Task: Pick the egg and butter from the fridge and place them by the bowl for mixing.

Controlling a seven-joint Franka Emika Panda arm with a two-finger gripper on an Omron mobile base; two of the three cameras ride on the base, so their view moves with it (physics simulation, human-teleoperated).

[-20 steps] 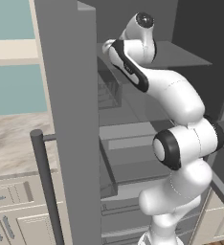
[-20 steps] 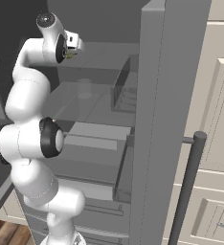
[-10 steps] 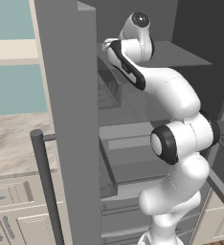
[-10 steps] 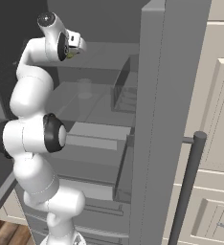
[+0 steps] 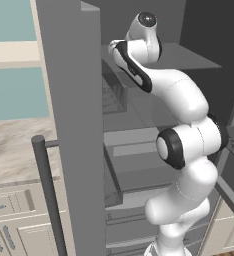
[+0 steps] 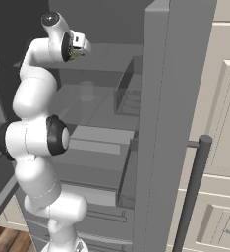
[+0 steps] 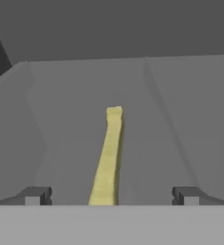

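Note:
The butter (image 7: 109,158) is a thin pale yellow stick lying lengthwise on a grey shelf of the fridge (image 5: 74,100), seen in the hand view. My gripper (image 7: 111,195) is open, and the stick's near end lies between the two dark fingertips (image 7: 37,195) without touching either. From the base views, the gripper (image 6: 80,47) reaches in at the upper shelf, high inside the open fridge (image 6: 171,98). The hand (image 5: 113,47) sits just past the door's edge. The egg and the bowl are out of view.
The fridge door stands open with its dark bar handle (image 5: 49,195) (image 6: 191,192) close to the base. Glass shelves, grey drawers (image 6: 100,140) and a clear bin (image 6: 129,91) lie below the hand. Cream cabinets (image 6: 225,123) flank the right, a marble counter (image 5: 14,145) the left.
The arm's elbow has swung a little to the side and the hand has edged slightly toward the shelf. The jaws have stayed open.

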